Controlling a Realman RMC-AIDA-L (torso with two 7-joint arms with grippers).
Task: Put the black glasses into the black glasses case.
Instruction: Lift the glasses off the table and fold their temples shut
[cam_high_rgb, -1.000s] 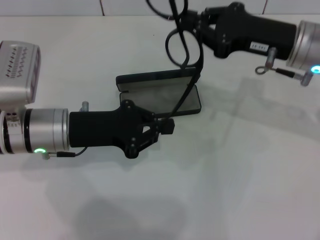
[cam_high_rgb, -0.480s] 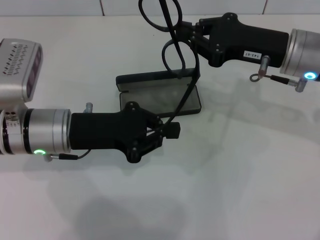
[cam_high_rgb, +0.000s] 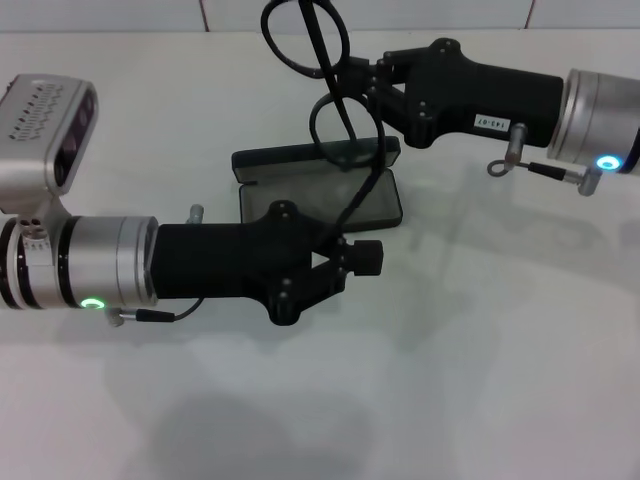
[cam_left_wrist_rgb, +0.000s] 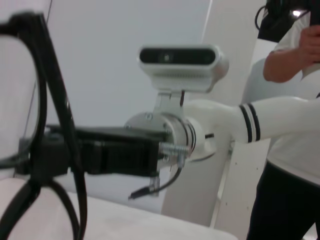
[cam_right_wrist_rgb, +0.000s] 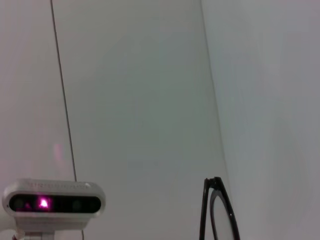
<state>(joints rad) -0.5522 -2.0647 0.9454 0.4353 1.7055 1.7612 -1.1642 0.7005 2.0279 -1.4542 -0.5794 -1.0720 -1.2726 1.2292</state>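
The black glasses (cam_high_rgb: 345, 125) hang in the air above the open black glasses case (cam_high_rgb: 290, 195), which lies on the table with its grey lining up. My right gripper (cam_high_rgb: 352, 82) reaches in from the right and is shut on the frame between the two lenses. One long temple arm slants down over the case to my left gripper (cam_high_rgb: 358, 257), which is shut on its tip just in front of the case. The left wrist view has the glasses frame (cam_left_wrist_rgb: 60, 110) close up, with the right arm (cam_left_wrist_rgb: 125, 150) behind it. A lens rim (cam_right_wrist_rgb: 216, 210) shows in the right wrist view.
The white table (cam_high_rgb: 480, 350) stretches out in front and to the right of the case. In the left wrist view a person (cam_left_wrist_rgb: 295, 100) stands behind the robot's body.
Both grippers have carried the glasses: the right gripper moved left with the frame, and the left gripper moved right and slightly nearer with the temple tip.
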